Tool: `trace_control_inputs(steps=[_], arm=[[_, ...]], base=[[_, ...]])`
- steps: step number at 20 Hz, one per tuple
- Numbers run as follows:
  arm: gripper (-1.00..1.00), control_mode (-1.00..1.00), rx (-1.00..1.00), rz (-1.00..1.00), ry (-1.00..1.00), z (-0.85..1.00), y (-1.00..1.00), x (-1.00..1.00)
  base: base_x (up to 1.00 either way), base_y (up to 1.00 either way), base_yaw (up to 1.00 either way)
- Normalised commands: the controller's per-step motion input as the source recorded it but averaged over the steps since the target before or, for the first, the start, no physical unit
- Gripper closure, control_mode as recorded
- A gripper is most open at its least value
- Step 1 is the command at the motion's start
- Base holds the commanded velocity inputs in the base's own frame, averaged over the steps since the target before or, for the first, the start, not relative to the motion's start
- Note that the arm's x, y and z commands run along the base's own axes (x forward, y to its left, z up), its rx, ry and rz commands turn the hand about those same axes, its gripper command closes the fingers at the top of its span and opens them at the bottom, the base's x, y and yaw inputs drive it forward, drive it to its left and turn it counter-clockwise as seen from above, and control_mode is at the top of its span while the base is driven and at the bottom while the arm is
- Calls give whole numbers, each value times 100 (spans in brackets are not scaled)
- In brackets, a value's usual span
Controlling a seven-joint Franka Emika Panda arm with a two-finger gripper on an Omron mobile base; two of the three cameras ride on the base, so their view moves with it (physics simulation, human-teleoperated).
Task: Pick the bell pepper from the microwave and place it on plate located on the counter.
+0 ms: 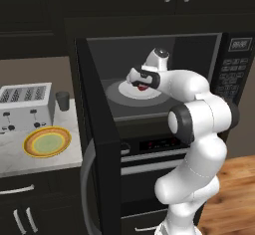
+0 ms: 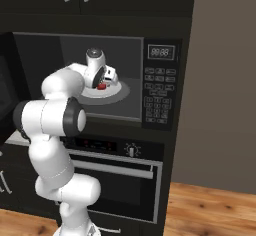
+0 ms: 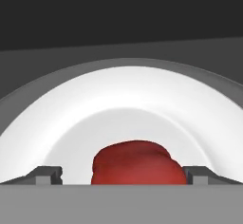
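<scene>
Arm reaches into the open microwave; my gripper hangs over the white plate at mid-floor, because the bell pepper sits there. Orange-rimmed plate waits near the counter's front edge.

Right base view: pepper under my hand.

Hand view: fingertips spread, flanking the lumpy red pepper, not yet clamped.

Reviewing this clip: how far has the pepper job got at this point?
Done: the microwave door stands open and the arm has reached inside. In hand: the gripper sits over the white plate in the microwave, one fingertip on each side of the bell pepper, apparently not yet closed on it. Left: grasp, lift out, and set it on the orange-rimmed plate on the counter.
</scene>
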Motion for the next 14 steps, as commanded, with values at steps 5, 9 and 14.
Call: trace_control_inputs(steps=[5, 9, 14], arm=[[-100, -100, 0, 0, 0, -16, 0, 0], [-100, -100, 0, 0, 0, 0, 0, 0], [100, -100, 0, 0, 0, 0, 0, 0]], base=[[0, 0, 0], [0, 0, 0], [0, 0, 0]])
